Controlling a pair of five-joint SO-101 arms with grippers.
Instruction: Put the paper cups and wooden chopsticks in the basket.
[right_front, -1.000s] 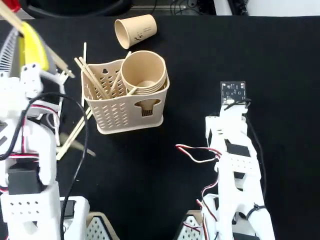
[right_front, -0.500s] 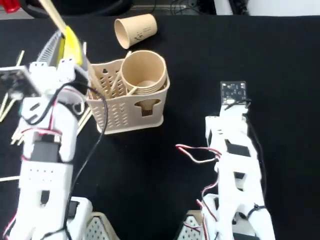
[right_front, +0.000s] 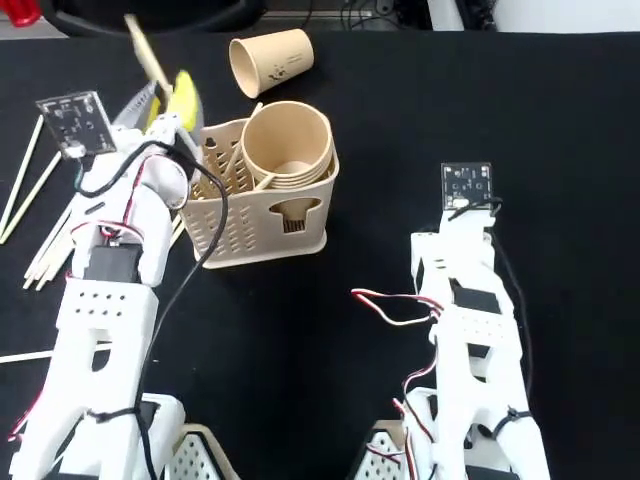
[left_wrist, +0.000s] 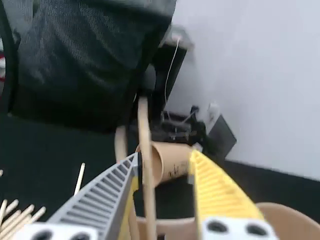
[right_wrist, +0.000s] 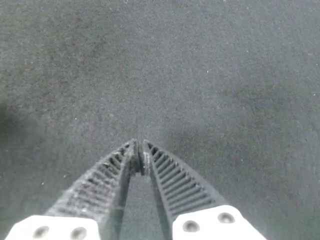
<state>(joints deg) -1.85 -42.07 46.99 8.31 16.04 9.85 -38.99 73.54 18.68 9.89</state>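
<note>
Paper cups stacked in beige plastic basket; tipped cup at twelve o'clock, wooden chopsticks at nine to go. Left gripper releases two chopsticks; right gripper closed.

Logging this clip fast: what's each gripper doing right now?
Left gripper: releasing two chopsticks.
Right gripper: closed, empty.

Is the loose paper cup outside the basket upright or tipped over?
Tipped over: the cup lies on its side, mouth facing sideways.

One basket, one loose cup, one cup stack, several chopsticks.
</note>
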